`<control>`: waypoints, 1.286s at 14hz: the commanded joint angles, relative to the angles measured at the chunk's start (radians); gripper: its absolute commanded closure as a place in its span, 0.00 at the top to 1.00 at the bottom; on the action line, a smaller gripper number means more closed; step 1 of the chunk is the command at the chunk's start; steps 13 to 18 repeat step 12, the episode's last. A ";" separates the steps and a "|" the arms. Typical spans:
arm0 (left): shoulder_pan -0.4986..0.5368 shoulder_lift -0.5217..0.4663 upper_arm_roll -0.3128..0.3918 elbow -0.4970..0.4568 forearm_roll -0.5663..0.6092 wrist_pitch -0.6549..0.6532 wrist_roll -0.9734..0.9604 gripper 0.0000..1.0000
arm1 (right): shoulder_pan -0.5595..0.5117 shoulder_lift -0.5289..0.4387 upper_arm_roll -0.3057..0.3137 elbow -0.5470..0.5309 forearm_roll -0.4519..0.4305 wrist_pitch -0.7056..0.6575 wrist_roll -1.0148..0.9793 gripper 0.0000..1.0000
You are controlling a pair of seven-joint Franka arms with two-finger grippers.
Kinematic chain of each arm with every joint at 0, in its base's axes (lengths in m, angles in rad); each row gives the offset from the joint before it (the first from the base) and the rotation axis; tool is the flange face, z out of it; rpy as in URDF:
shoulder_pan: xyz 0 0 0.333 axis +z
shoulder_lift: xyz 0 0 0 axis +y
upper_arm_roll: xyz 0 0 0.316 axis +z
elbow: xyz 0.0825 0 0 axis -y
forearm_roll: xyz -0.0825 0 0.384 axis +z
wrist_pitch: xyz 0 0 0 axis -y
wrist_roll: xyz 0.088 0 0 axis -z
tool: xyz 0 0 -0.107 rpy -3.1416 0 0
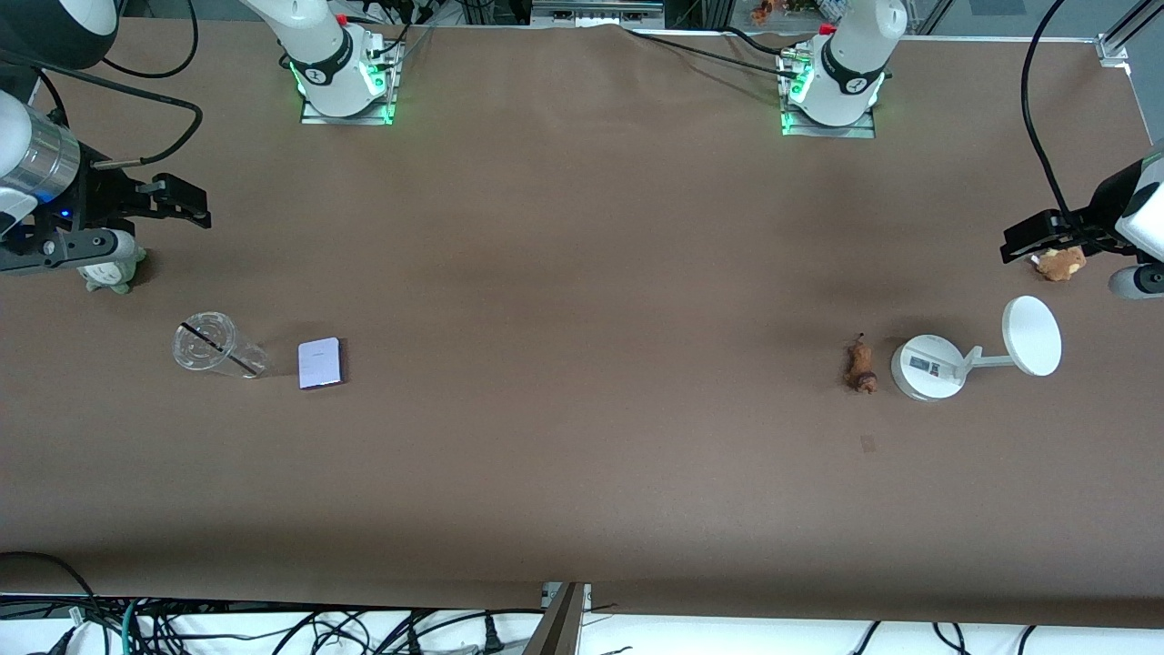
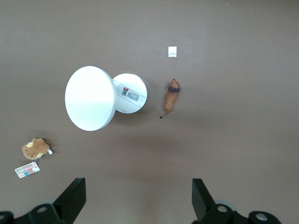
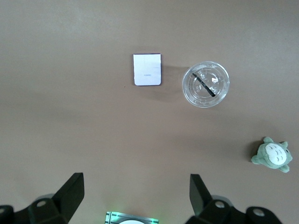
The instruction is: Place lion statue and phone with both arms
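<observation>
The phone [image 1: 320, 363] lies flat on the table [image 1: 582, 455], just beside a clear plastic cup [image 1: 214, 347], toward the right arm's end. The lion statue [image 1: 859, 366] lies just beside a white round stand [image 1: 928, 367], toward the left arm's end. The right gripper [image 1: 186, 202] hangs spread wide and holds nothing. The left gripper [image 1: 1023, 241] hangs over a brown plush toy [image 1: 1059, 263], spread wide too.

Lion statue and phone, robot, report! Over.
Left claw open, high over table. Right claw open, high. Lion statue beside white stand, phone beside plastic cup. Nothing blocking.
</observation>
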 commanded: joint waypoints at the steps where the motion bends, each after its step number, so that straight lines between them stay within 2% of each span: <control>1: -0.004 0.019 0.001 0.037 0.002 -0.017 0.016 1.00 | -0.013 0.000 0.012 0.003 -0.010 0.005 0.003 1.00; 18: -0.002 0.019 0.001 0.037 0.001 -0.017 0.016 1.00 | -0.006 0.008 0.018 0.009 -0.008 0.005 0.006 1.00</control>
